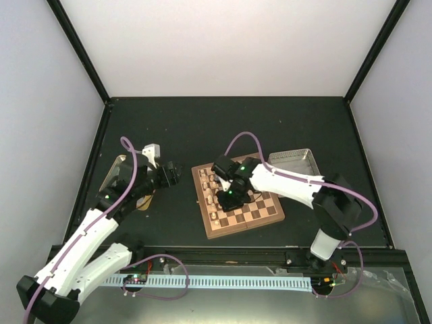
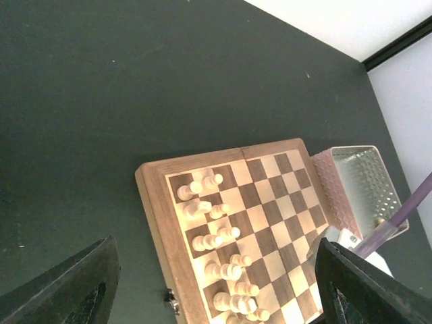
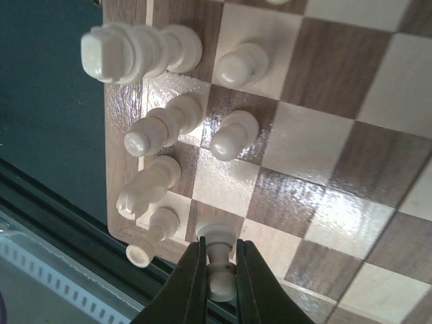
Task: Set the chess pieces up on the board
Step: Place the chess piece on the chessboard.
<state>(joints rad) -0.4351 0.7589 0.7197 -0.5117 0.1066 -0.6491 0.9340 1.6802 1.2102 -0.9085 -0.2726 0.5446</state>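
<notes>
Pale pawn pinched btwn right fingers.

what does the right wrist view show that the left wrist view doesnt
Only the right wrist: the right fingers shut on a pale piece at the edge of the board. Only the left wrist: the metal tray beside the board, and the left fingers wide apart. Both: the board and the pale pieces lined along one side.
</notes>
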